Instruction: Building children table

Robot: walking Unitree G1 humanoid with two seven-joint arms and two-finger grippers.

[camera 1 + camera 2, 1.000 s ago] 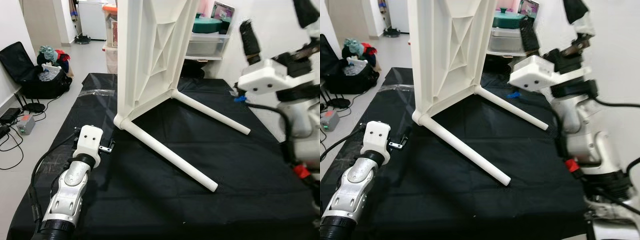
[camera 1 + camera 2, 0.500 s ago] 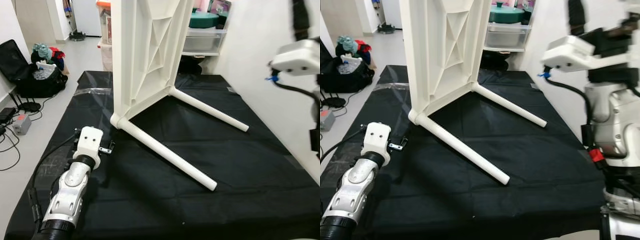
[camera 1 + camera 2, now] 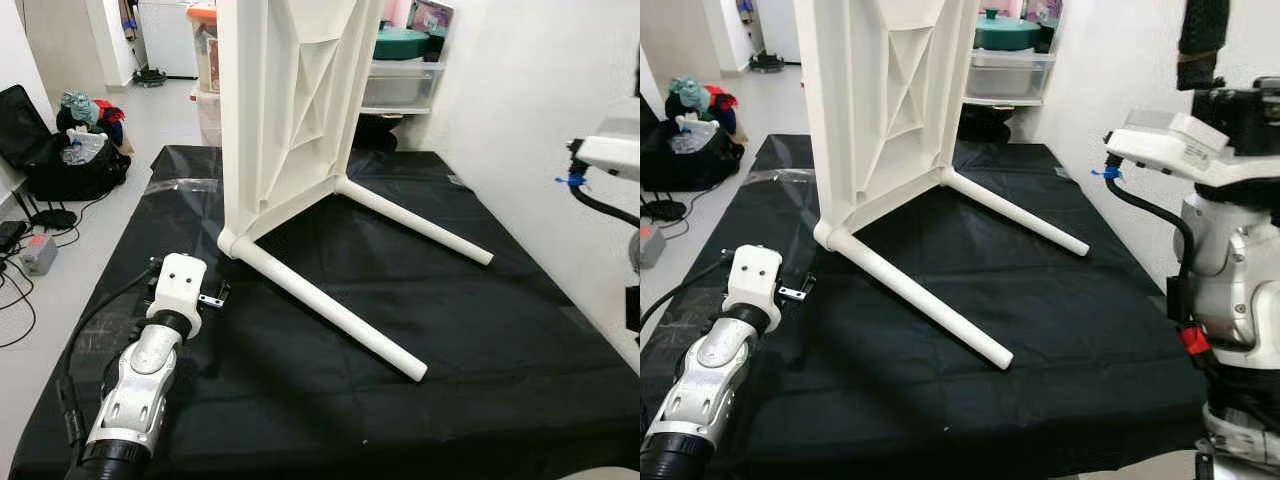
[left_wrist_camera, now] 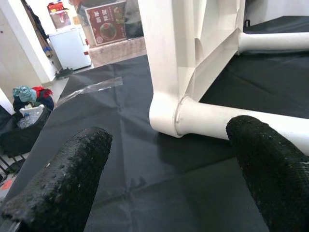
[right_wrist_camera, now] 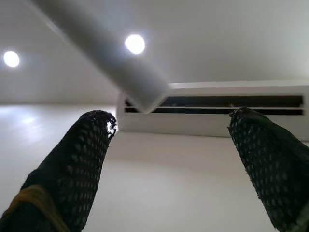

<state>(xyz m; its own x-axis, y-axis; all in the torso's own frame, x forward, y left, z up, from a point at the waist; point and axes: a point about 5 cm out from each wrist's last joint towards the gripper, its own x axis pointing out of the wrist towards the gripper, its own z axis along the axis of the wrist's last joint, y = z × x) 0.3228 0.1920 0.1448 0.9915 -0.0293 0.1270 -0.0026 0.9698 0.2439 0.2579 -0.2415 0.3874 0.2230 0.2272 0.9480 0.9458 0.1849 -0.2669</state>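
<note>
The white table (image 3: 290, 110) stands on its side on the black cloth (image 3: 480, 340), two legs on. Our left gripper (image 4: 169, 169) waits wide apart near the corner. Our right gripper (image 5: 169, 159) (raised high) is apart too; we should line up straight.
</note>
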